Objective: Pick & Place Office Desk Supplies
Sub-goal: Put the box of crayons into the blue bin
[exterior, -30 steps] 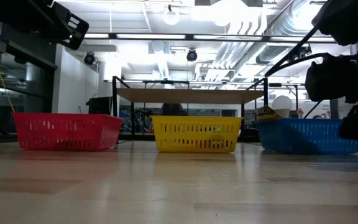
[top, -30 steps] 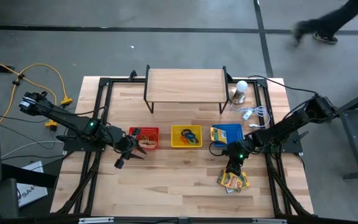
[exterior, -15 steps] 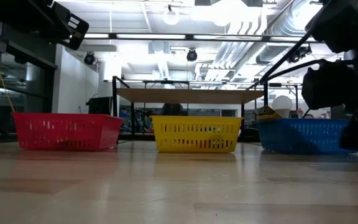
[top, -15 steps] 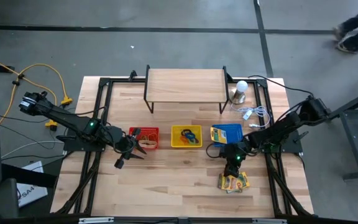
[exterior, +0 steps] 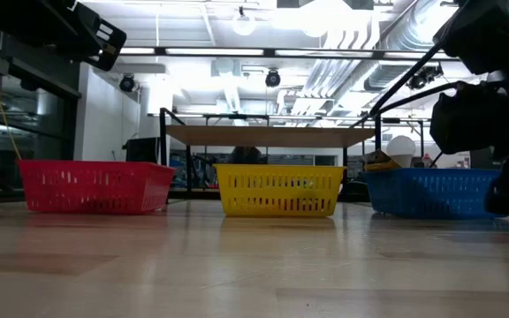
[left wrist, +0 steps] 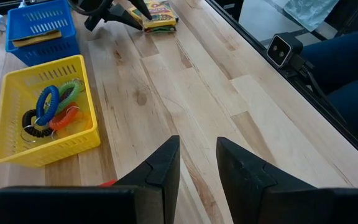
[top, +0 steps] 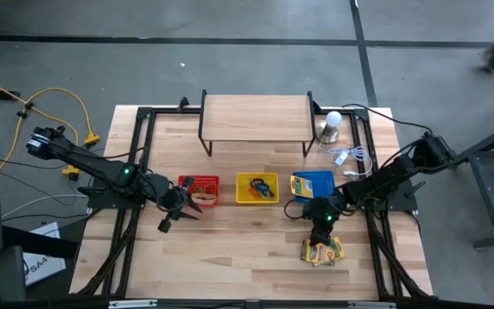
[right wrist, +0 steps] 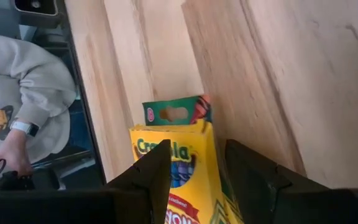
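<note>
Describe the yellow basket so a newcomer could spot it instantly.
On the light wooden table, in front of the raised wooden shelf, three small plastic baskets sit in a row. The yellow basket is the middle one, and holds coloured coiled rings.

The crayon box (right wrist: 179, 180) runs off the right wrist picture's edge between the right pincer's (right wrist: 194, 171) fingers, whether they touch it cannot be told, and the red basket holds a pale loop, seen from above.
</note>
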{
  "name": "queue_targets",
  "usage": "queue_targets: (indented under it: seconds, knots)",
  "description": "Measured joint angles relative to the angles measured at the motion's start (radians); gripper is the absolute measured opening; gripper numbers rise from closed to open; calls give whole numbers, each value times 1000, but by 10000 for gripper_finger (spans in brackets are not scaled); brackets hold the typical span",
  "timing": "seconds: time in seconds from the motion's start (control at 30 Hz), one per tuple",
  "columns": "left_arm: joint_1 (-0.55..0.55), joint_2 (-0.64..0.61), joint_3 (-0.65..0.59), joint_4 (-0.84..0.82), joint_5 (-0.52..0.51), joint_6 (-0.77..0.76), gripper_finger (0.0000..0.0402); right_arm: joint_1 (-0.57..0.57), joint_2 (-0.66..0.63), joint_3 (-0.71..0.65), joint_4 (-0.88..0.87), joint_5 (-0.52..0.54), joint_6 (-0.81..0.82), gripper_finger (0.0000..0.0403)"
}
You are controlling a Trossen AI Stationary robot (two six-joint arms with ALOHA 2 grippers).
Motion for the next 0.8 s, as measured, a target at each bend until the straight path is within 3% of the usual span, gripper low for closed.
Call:
queue_targets:
  seconds: [0.8]
  knots:
    - [0, 0, 0, 0, 0, 0, 100, 29, 0, 0, 40, 35, 9, 141]
